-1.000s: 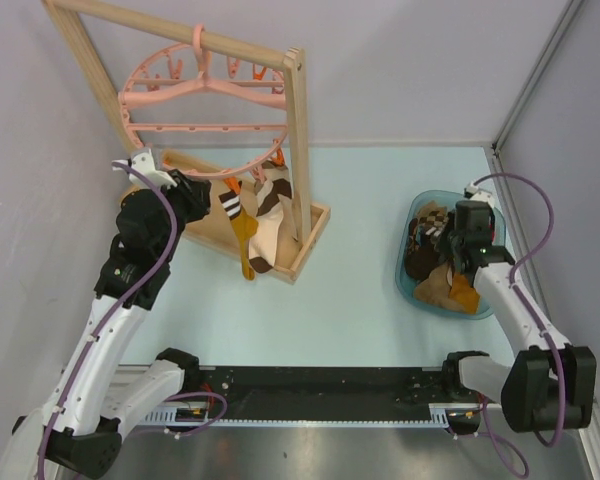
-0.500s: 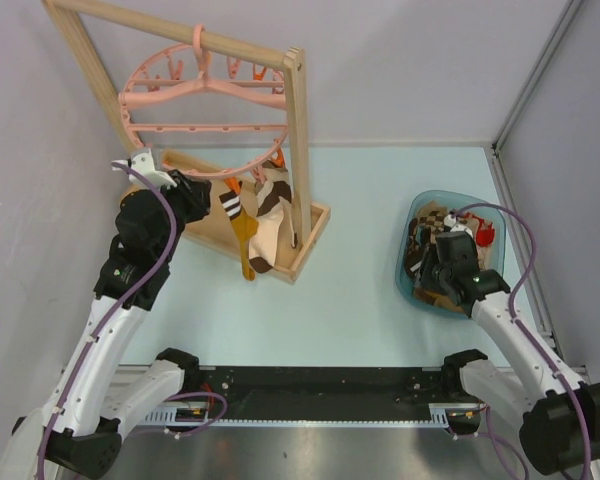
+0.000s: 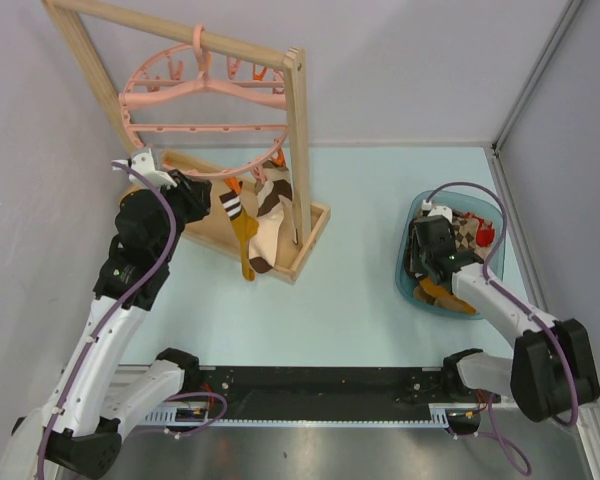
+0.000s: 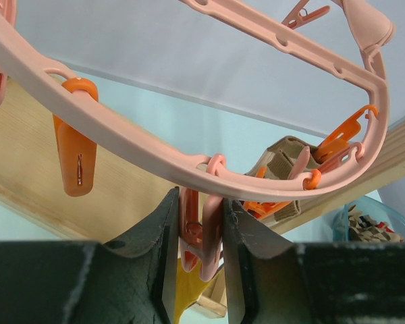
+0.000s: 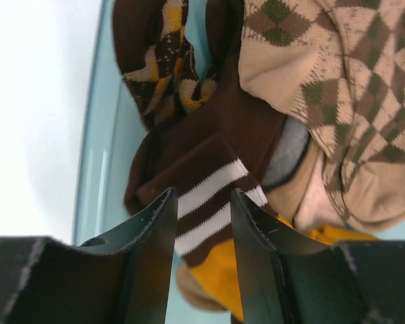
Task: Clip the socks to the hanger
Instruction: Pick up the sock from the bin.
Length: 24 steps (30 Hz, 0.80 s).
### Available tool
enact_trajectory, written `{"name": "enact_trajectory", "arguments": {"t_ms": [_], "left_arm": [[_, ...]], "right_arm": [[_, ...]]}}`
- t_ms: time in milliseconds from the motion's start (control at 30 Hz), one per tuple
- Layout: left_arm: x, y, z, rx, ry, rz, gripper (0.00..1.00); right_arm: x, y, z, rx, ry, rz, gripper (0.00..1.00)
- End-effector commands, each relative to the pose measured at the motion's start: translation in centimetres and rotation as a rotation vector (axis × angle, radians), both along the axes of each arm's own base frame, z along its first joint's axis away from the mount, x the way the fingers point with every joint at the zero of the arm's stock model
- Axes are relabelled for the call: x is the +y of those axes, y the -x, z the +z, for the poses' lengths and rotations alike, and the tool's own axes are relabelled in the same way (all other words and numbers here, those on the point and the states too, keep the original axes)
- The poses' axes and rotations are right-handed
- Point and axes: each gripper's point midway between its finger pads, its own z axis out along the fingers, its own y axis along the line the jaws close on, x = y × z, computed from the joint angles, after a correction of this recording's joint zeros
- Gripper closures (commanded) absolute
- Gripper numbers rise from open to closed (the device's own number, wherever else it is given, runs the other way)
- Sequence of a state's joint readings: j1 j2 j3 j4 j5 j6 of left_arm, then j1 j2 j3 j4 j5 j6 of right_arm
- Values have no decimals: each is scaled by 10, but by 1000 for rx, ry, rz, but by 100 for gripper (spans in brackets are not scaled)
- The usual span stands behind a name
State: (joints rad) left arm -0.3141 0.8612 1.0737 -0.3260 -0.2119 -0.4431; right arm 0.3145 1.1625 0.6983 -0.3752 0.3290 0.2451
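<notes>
Right tool (image 5: pixel 202 194): fingers apart, straddling striped cuff of mustard sock (image 5: pixel 202 169) in blue tub (image 5: pixel 94 169). Seen in right wrist view only; top view shows just wrist over tub. Left tool (image 4: pixel 199 202) clamped on pink clip (image 4: pixel 201 250) under hanger (image 4: pixel 155 158) ring, clear in left wrist view only. Top view: two socks (image 3: pixel 262 225) hang clipped inside wooden rack (image 3: pixel 298 150), bench (image 3: pixel 350 300) far left.

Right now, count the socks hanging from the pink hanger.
2. A mustard sock with striped cuff hangs from the hanger's near rim; a cream-and-brown sock hangs just right of it. None looks hidden.
</notes>
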Motion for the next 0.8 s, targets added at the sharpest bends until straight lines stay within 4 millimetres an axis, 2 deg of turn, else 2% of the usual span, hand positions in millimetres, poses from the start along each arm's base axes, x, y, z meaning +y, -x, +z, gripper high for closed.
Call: {"name": "enact_trajectory", "arguments": {"t_ms": [0,133,167,233,267,300,367,533,567,633,733,767], "left_arm": [[5,4,17,-33,0,17,100],[5,4,17,-31,-4,20,100],[6,4,18,-34,-5,20,100],[5,4,18,-34,-3,17,100],[5,4,19,-34,-2,15,100],[5,4,19,-34,-2,15,100],[4,4,19,-35,1,12,100],[2,5,20,-35,11,4,100],[2,5,22,-40,11,2,100],[2,5,22,-41,10,-1,100],[2,6,24,-44,9,-3,100],[2,6,24,-43,8,-1,100]], "right_arm": [[0,-25,0,-31,50,-6,60],[0,-21,-13,18,58,-12,68],[0,-20,-12,17,57,-15,75],[-2,-18,-4,-2,56,-20,84],[-3,-17,0,-12,55,-22,92],[-3,-17,10,-43,42,-25,95],[-4,-14,18,-62,33,-23,100],[-3,-10,45,-139,1,-1,100],[3,-9,49,-151,-19,22,100],[10,-10,70,-226,-67,57,100],[34,-11,108,-354,-163,166,100],[47,-9,118,-378,-217,224,100]]}}
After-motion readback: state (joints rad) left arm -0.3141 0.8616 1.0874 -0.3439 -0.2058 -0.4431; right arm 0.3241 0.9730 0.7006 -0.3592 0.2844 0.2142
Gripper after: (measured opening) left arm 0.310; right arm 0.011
